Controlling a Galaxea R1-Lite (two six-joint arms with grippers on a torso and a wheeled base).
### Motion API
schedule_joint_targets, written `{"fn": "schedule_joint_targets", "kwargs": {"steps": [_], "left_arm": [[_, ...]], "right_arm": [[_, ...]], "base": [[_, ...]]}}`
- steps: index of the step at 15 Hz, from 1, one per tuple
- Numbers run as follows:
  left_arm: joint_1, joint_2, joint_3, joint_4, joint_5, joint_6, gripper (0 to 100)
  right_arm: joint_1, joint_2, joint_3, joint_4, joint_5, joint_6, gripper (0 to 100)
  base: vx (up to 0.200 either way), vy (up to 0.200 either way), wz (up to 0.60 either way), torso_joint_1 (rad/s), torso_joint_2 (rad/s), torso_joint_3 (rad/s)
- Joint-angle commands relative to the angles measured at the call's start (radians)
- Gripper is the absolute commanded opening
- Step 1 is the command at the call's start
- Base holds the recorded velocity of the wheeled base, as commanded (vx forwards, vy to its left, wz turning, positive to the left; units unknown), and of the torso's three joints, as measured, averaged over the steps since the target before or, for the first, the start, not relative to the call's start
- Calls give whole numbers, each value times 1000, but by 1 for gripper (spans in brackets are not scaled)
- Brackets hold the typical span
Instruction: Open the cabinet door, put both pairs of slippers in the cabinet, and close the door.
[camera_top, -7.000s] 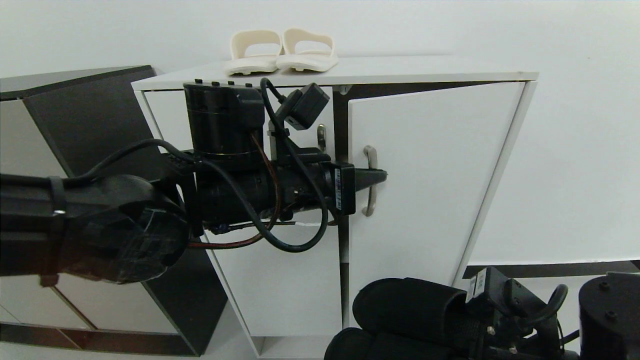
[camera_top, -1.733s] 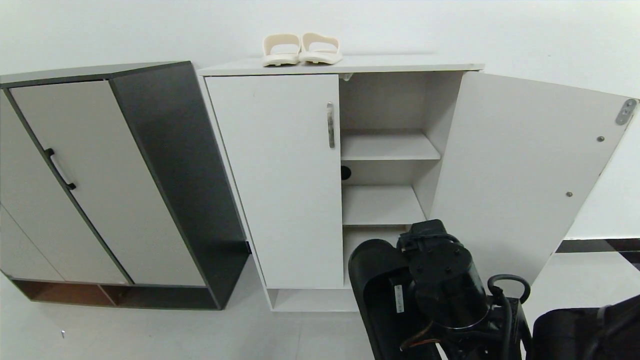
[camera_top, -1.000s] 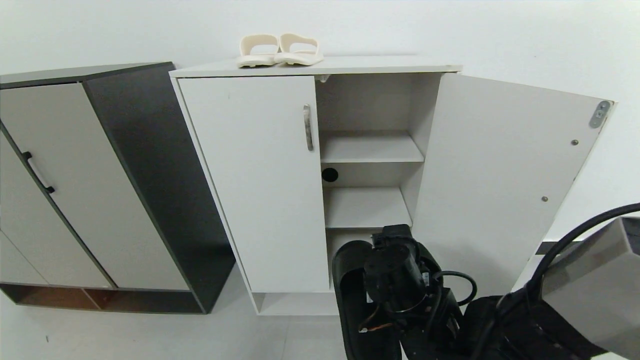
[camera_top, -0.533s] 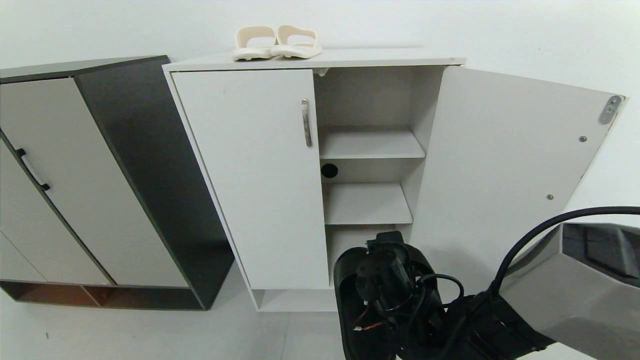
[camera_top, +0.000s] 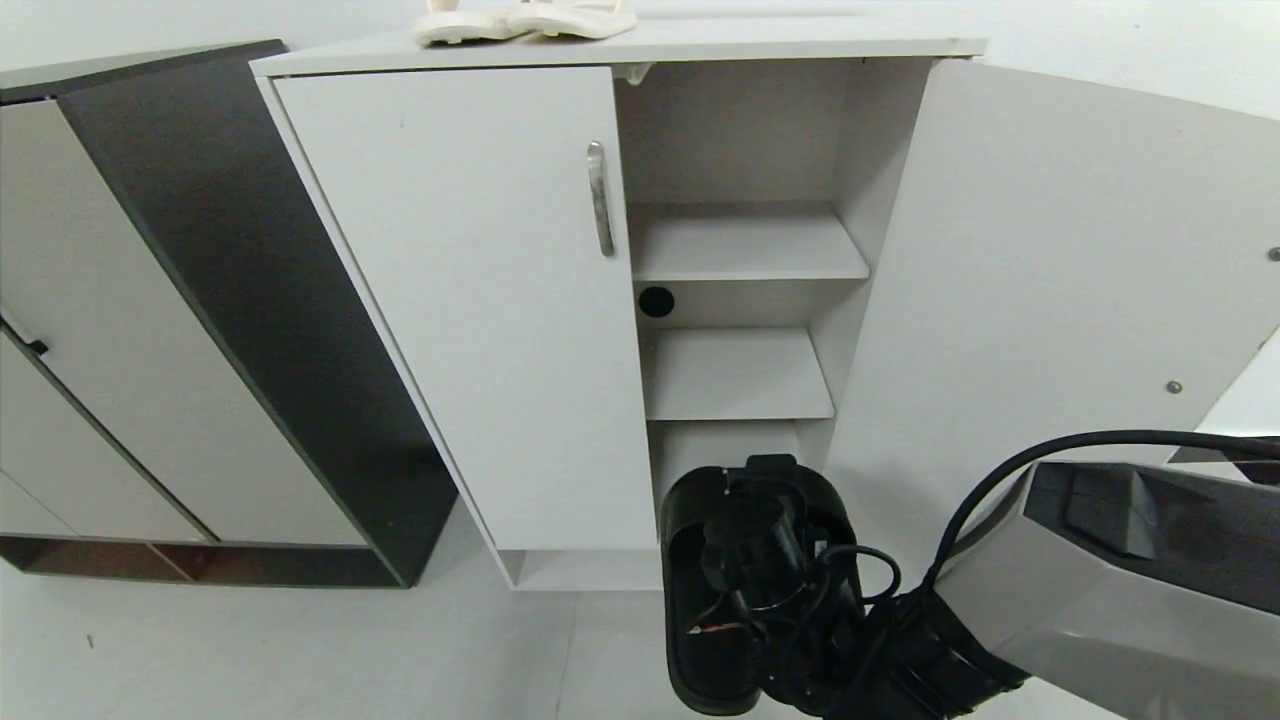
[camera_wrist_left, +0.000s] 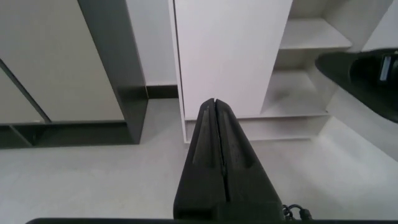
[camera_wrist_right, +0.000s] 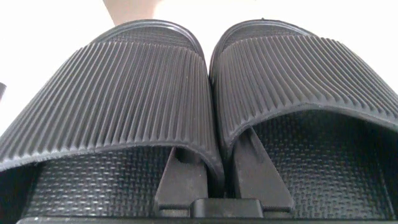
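Two pairs of slippers are to be stowed, and one pair is in hand. The black slippers (camera_top: 745, 600) sit at the lower centre of the head view. The right gripper (camera_wrist_right: 216, 167) carries them just in front of the white cabinet (camera_top: 620, 45). Its fingers (camera_wrist_right: 180, 177) are drawn narrow, one tucked under each strap, pinching the two inner strap walls together so both shoes ride as a single bundle. The cream slippers (camera_top: 520, 18) lie side by side on the cabinet's top, at the upper edge of the frame, untouched.

The right-hand door (camera_top: 1050, 270) stands swung wide, so I'd say the opening step is done and the first stowing is under way. The left-hand door (camera_top: 460, 300) is closed. An upper shelf (camera_top: 745, 245) and a middle shelf (camera_top: 735, 375) show bare board, with a lower bay partly hidden behind the slippers.

The left gripper (camera_wrist_left: 214, 106) has its fingers pressed flat together, holding nothing, and it points toward the cabinet's foot and the floor (camera_wrist_left: 93, 168).

Next, I reckon, the pair must travel straight in through the open half and stay clear of the closed door's edge. It should settle flat on a shelf before the pinch lets go. Spreading too soon would likely drop both shoes.
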Motion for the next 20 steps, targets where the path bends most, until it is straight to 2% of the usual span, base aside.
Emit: {"fn": "schedule_joint_targets", "kwargs": {"steps": [1,5,6,19,20], "left_arm": [[1,2,0,0,1,0,0],[0,2,0,0,2,0,0],[0,2,0,0,2,0,0],[0,2,0,0,2,-1,0],[0,2,0,0,2,-3,0]], "right_arm": [[0,20,30,-85,-17,-55,0],[-27,92,94,-556,-18,-347,0],[-36,112,103,-623,-17,-398,0],[-53,173,103,-652,-15,-399,0],[-53,175,103,-651,-15,-391,0]], "base": [[0,0,0,2,-2,-207],[0,0,0,2,0,-65],[0,0,0,0,0,0],[0,0,0,0,0,0],[200,0,0,2,2,2]]}}
